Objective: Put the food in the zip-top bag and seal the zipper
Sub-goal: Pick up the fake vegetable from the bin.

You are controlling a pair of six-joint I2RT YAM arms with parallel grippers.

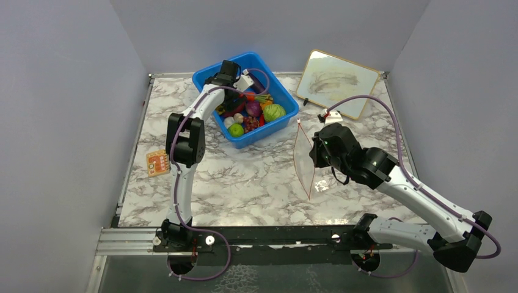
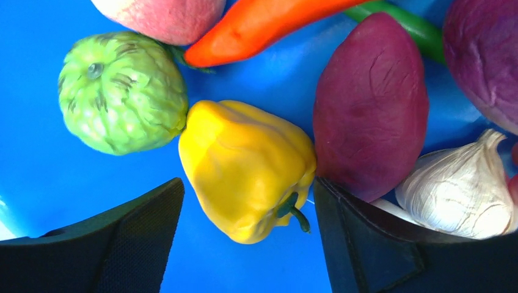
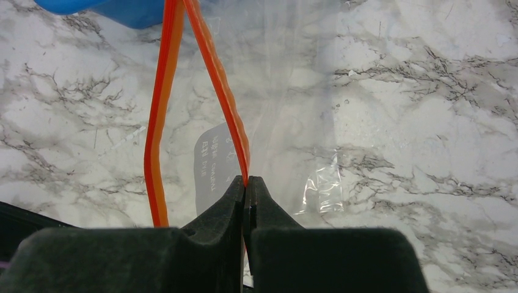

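Picking food out of the blue bin (image 1: 264, 133) is the step in hand, and nothing is in the zip-top bag (image 1: 303, 163) yet as far as we can see.

The left gripper (image 2: 245, 190) is down inside the bin with its jaws apart, straddling the yellow pepper (image 2: 241, 152). The pepper sits between the fingers, stem end nearest the wrist. One finger is clear of it; the other is just beside the stem, and we can't tell whether it touches. Beyond the fingertips are a green sugar apple (image 2: 122, 91), a carrot (image 2: 256, 27) and a peach (image 2: 165, 15). Outside the other finger, a purple piece (image 2: 369, 110) lies close against it, with a garlic bulb (image 2: 458, 195) next to that.

The right gripper (image 3: 246, 183) is clamped shut on the zipper (image 3: 217, 91), pinching one lip of the mouth. The other lip bows away to the side, so the mouth gapes ahead of the jaws and the clear film hangs toward the table.

We judge the next move is to close on the pepper squarely, lift it clear of its neighbours and carry it across to the held-open mouth. The purple piece crowds one finger and could get nudged or pinched along with it. The sealing comes much later.

The table (image 1: 244, 183) is marble-patterned, white with grey veins, enclosed by plain grey walls. A whiteboard (image 1: 337, 82) lies at the far right and a small orange card (image 1: 157, 163) near the left edge.
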